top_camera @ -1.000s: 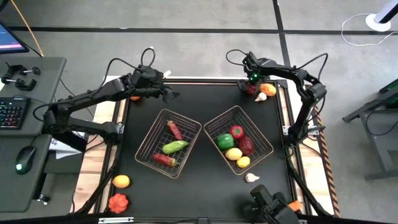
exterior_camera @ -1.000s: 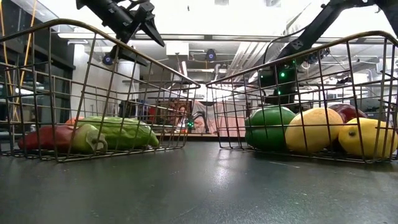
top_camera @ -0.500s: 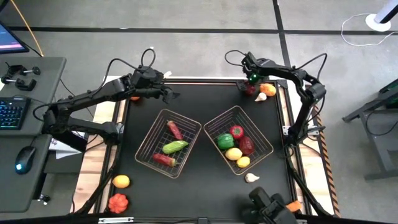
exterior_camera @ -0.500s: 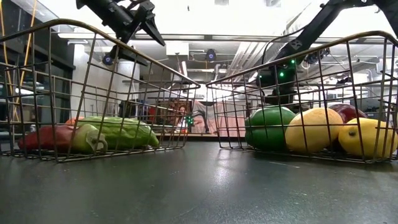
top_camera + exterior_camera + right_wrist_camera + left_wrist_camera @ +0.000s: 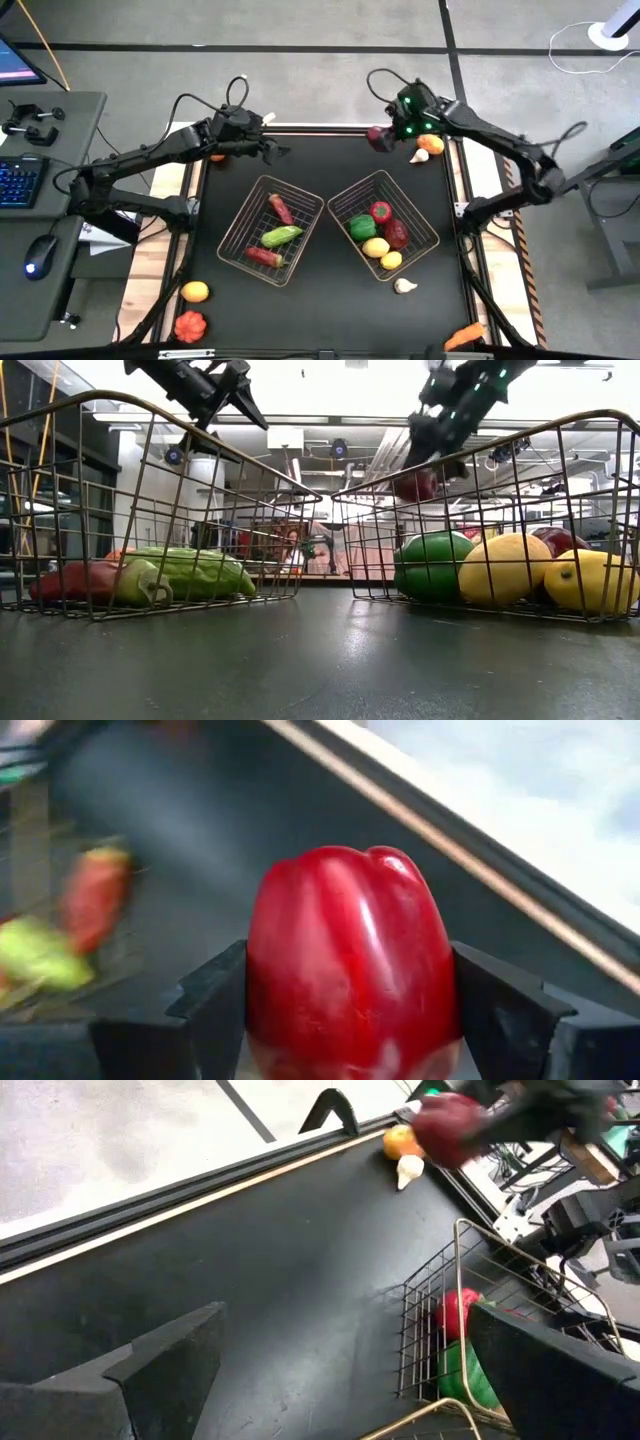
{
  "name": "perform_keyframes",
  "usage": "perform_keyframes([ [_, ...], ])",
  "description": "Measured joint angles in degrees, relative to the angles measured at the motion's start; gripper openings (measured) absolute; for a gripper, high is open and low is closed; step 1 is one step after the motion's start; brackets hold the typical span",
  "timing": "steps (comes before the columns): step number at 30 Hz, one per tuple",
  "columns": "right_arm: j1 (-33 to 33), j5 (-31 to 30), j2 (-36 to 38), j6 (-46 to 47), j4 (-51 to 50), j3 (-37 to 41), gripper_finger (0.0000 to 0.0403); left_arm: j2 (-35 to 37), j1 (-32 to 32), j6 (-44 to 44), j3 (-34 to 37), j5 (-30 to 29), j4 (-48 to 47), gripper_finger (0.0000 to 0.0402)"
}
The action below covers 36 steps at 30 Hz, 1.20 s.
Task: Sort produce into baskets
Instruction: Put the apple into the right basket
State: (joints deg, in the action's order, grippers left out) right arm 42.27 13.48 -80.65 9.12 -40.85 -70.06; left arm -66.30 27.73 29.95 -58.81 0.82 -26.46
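My right gripper (image 5: pixel 384 136) is shut on a red bell pepper (image 5: pixel 350 960) and holds it in the air over the table's far edge, right of centre. The pepper also shows in the low view (image 5: pixel 415 485) and in the left wrist view (image 5: pixel 447 1127). My left gripper (image 5: pixel 272 152) is open and empty, raised above the table's far left, beyond the left basket (image 5: pixel 245 200). That basket holds a red chilli, a green piece and another red piece. The right basket (image 5: pixel 335 200) holds green, red and yellow pieces. My right gripper pinches the red pepper's two opposite side walls (image 5: pixel 262 990) between its two fingers (image 5: pixel 215 1005), around the pepper's middle. The fingers slant down from the table's right. The pepper is lifted clear of the table, just under the right basket's slanting rim in the low view.
An orange (image 5: pixel 430 144) and a white garlic (image 5: pixel 418 156) lie at the far right corner. Another garlic (image 5: pixel 404 286) and a carrot (image 5: pixel 462 335) lie near right. An orange piece (image 5: pixel 195 291) and a red ribbed piece (image 5: pixel 189 325) lie near left. A desk with a keyboard stands to the left.
My right gripper has lifted the red pepper off the table's far right corner, carrying it up and toward the table's left; the arm's elbow has swung out to the right. The orange and garlic stayed where they were.
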Motion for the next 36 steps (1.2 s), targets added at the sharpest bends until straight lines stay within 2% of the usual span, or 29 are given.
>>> perform_keyframes([
  [6,-12.24,11.65,7.08,0.72,-10.54,0.66,0.0279,0.00,0.00,-0.07,0.00,0.00,1.26,0.0400],
  [11,-24.47,9.99,8.38,7.12,-19.56,0.70,0.0280,-0.01,0.04,-0.65,0.00,0.00,3.14,0.0400],
  [16,-32.60,5.05,8.12,14.33,-19.60,0.70,0.0290,-0.02,0.04,-1.60,0.00,0.02,5.51,0.0400],
  [20,-35.05,3.21,8.12,16.36,-18.98,0.70,0.0309,-0.02,0.04,-1.66,0.00,0.04,6.29,0.0400],
  [27,-35.20,2.90,8.12,16.10,-18.24,0.66,0.0326,0.00,0.04,-1.66,0.00,0.04,6.39,0.0400],
  [30,-35.18,0.48,8.12,16.49,-18.84,0.66,0.0331,-0.02,0.04,-1.64,0.00,0.04,6.85,0.0400],
  [36,-35.20,-0.42,6.50,16.79,-21.26,0.61,0.0392,0.00,0.04,-1.66,0.00,0.04,6.95,0.0400],
])
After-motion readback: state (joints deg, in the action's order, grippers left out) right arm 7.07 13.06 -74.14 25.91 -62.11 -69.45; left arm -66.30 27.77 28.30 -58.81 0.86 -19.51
